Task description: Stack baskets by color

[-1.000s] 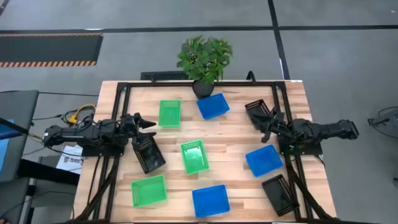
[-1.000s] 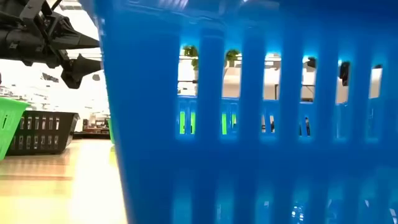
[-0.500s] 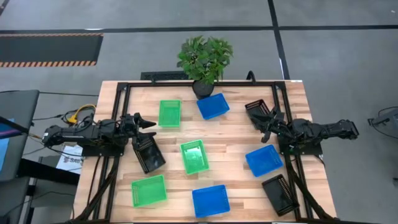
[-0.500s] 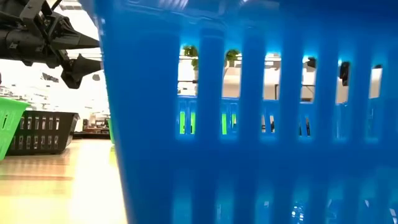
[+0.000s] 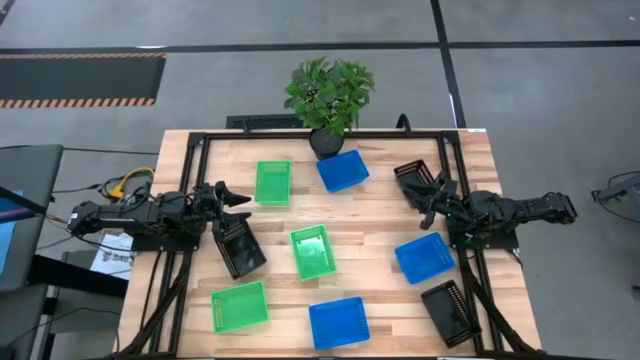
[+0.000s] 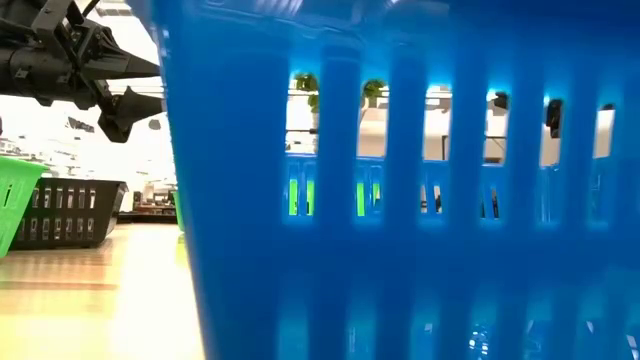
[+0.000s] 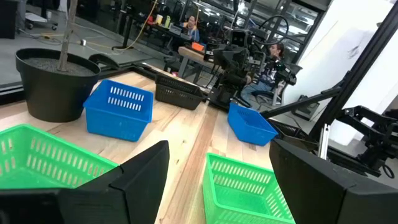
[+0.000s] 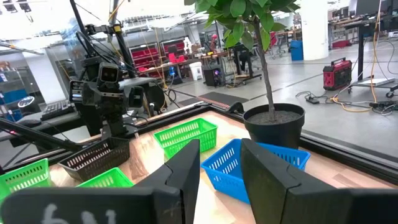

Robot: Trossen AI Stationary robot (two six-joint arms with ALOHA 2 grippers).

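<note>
- Nine baskets lie scattered singly on the wooden table [image 5: 380,210], none stacked yet, so sorting by color looks barely begun.
- The left gripper [image 5: 236,197] hovers with fingers spread wide and empty above a black basket [image 5: 240,247] at the table's left side, likely its first pick.
- The right gripper [image 5: 432,200] reaches toward another black basket [image 5: 415,177] near the far right corner; its fingers stand part open (whether they pinch the rim, I cannot tell).
</note>
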